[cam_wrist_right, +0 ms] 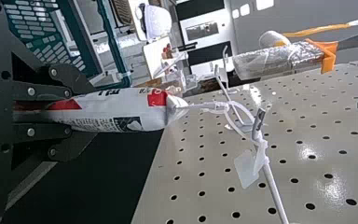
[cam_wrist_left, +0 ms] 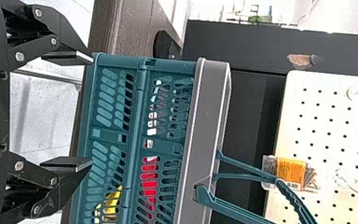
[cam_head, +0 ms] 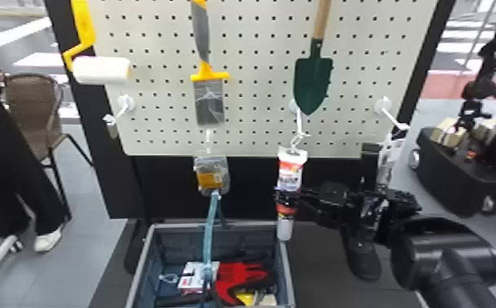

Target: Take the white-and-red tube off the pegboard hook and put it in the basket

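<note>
The pegboard [cam_head: 259, 45] is the biggest thing before me, pale and full of holes in a black frame. Next comes the basket [cam_head: 177, 225], blue-green with a grey rim, standing low in front of the board, its handle [cam_head: 209, 229] raised.

My right gripper [cam_head: 286, 197] comes in from the right and is closed around the lower part of the white-and-red tube. My left gripper [cam_wrist_left: 91, 112] is released, its two fingers well apart, close to the slatted side of the basket.

Up on the board, the trowel [cam_head: 313, 82] hangs blade down, dark green with a wooden handle. To the left of it the brush [cam_head: 208, 102] hangs with its head in clear wrap, and farther left is the paint roller [cam_head: 100, 69], white on a yellow frame.

The tube [cam_head: 291, 166] is upright below the trowel, its narrow end pointing down near the right side of the basket's rim. It is still on the board and outside the basket: the white tie [cam_head: 295, 143] at its top loops over the hook [cam_head: 299, 123], as my right wrist view also shows.

Inside the basket lie a red glove [cam_head: 241, 278] and, beside it, a white-and-red packet [cam_head: 197, 278]. A clear pack with an orange label [cam_head: 212, 178] hangs below the brush, behind the top of the handle.
</note>
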